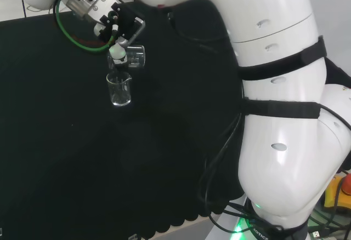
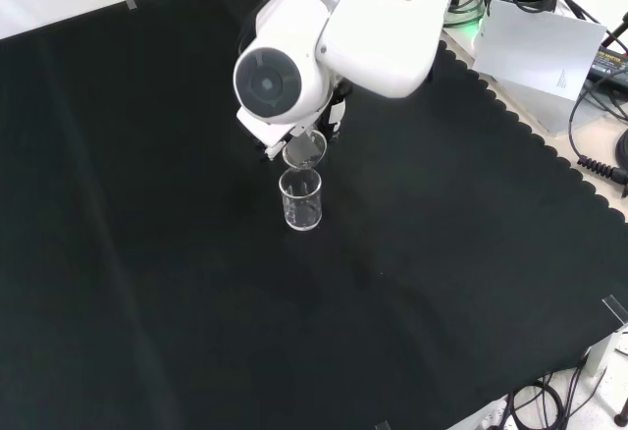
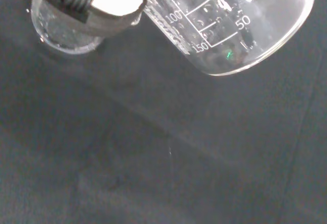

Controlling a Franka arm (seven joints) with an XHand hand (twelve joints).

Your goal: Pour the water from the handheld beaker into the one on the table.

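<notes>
The hand (image 1: 118,23) is curled round a clear beaker (image 1: 136,56) and holds it up off the black cloth, tipped well over toward its side. In the wrist view that held beaker (image 3: 240,24) shows its printed scale and droplets clinging inside the glass. Just below its mouth a second beaker (image 1: 119,88) stands upright on the worktop (image 1: 66,141), out on the open cloth and well away from the scalloped edge. In the front view the tilted one (image 2: 304,149) hangs right above the standing beaker (image 2: 301,199), under the arm's round grey cap (image 2: 267,81)
</notes>
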